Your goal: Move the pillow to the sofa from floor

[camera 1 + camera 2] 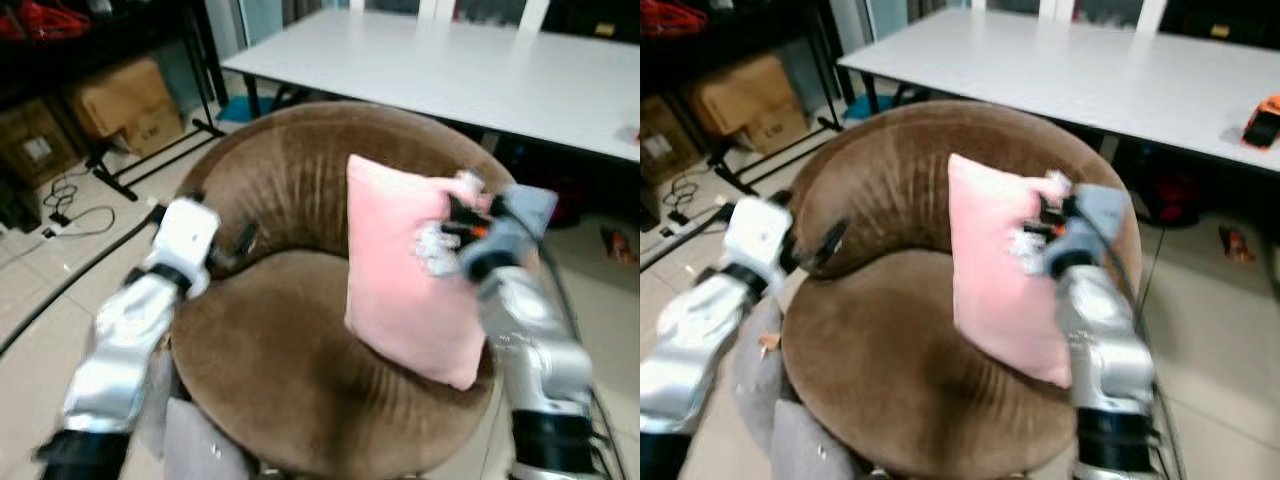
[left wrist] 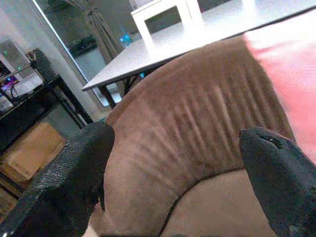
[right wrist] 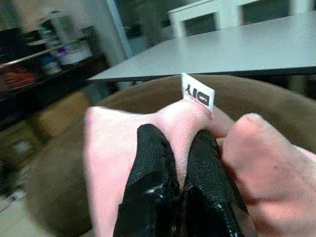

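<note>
Behind the round brown sofa (image 1: 280, 350) stands a white counter (image 1: 480, 70). Right hand (image 3: 175, 163) pinches the pink pillow (image 1: 400, 270) at its top corner, so the pillow hangs upright below that hand, its lower edge on the seat. Left hand (image 2: 173, 173) is wide and holds nothing, well apart from the pillow.

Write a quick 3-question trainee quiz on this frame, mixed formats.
1. True or false: the right tool is shut on a fold of the soft pink square pillow.
2. Multiple choice: where is the pillow?
A. flat on the tiled floor
B. standing on the seat of the round brown velvet sofa, against its backrest
C. on the long white table
3. Fill in: the left tool is ____, its fingers apart in front of the sofa's backrest.

Key: 1 true; 2 B; 3 open.
</note>
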### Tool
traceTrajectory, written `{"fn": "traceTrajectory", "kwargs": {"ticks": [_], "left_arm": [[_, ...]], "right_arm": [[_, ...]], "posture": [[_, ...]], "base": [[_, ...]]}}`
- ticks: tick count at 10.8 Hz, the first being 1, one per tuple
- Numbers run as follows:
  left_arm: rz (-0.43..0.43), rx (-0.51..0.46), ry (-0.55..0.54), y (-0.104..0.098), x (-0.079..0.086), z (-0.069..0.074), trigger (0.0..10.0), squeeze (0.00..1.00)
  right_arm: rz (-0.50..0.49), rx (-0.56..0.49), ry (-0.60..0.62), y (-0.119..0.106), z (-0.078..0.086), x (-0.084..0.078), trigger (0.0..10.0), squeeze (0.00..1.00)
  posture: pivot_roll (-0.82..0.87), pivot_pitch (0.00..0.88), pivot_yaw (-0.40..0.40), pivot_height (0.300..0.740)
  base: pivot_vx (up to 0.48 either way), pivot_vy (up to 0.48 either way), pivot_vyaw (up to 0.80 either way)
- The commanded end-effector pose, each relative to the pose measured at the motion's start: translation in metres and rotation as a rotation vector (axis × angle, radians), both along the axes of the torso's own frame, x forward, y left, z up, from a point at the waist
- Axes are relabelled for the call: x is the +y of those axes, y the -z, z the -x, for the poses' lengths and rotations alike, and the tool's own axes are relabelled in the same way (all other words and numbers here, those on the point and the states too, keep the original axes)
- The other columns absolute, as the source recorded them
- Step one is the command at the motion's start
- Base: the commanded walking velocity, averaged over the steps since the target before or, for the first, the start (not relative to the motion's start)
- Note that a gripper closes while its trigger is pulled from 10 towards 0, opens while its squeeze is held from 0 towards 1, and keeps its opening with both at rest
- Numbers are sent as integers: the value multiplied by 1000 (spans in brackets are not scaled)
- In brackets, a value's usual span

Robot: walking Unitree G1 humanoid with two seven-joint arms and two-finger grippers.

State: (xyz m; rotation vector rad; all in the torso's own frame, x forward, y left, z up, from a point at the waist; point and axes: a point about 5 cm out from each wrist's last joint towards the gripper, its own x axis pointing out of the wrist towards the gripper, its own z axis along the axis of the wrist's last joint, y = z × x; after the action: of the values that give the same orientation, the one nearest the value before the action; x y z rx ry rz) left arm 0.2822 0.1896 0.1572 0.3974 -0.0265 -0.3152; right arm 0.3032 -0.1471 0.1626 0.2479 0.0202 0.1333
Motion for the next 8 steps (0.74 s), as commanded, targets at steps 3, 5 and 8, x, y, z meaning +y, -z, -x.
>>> {"fn": "traceTrajectory", "kwargs": {"ticks": [3,5,8], "left_arm": [[-68,97,140,7,4,17,10000,0],[-94,145,199,11,3,26,10000,0],[-110,178,230,13,3,36,10000,0]], "right_arm": [[-1,-8,-112,-16,-11,34,10000,0],[-72,62,-142,-18,-27,61,10000,0],[-302,175,127,-11,-65,49,10000,0]], "posture": [[-51,0,38,740],[-37,0,28,740],[-11,0,13,740]], "base": [[0,0,0],[0,0,0],[0,0,0]]}}
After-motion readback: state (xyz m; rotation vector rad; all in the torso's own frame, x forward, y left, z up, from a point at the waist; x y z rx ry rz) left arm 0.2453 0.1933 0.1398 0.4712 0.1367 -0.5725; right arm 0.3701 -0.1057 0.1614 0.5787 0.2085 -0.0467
